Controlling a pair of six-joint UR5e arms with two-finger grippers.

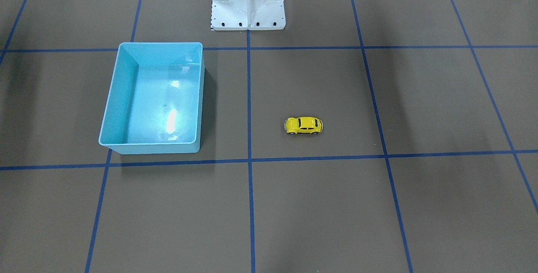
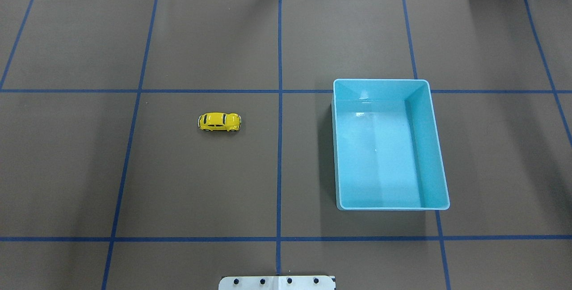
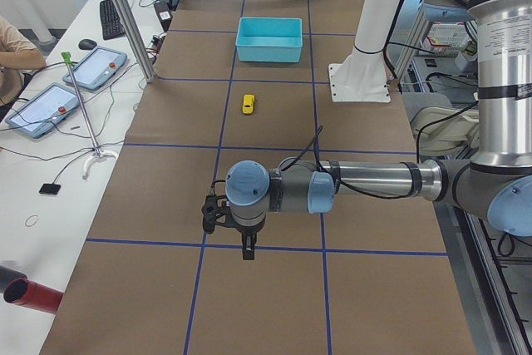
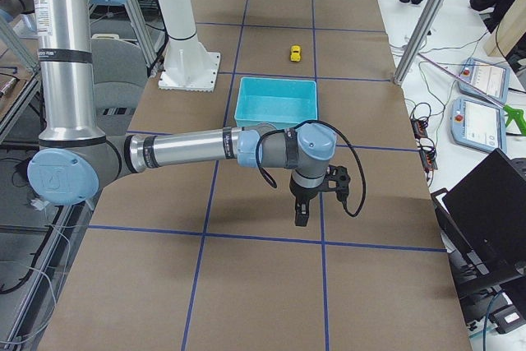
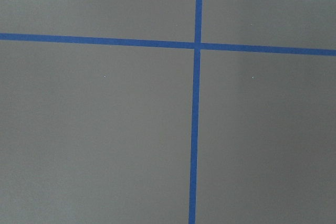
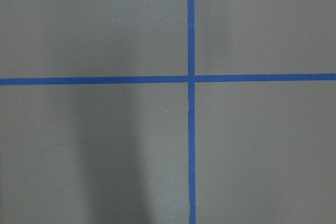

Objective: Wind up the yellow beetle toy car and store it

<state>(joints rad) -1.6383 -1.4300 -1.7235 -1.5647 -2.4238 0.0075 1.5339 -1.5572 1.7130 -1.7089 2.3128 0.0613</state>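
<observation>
The yellow beetle toy car [image 2: 219, 122] stands on its wheels on the brown table, alone in a taped square left of the centre line; it also shows in the front-facing view [image 1: 303, 125]. The light-blue bin [image 2: 380, 81] sits empty to its right. My left gripper [image 3: 247, 251] hangs over the table's left end, far from the car [image 3: 248, 104]. My right gripper [image 4: 301, 215] hangs over the right end, beyond the bin [image 4: 277, 80]. Both show only in the side views, so I cannot tell whether they are open or shut. Each wrist view shows only table and blue tape.
The robot's white base [image 1: 248, 1] stands at the table's robot-side edge. Blue tape lines [image 2: 279, 102] grid the brown mat. Tablets [image 3: 46, 106] and cables lie on the white bench beside the table, and a metal pole [image 3: 125, 14] rises at its edge.
</observation>
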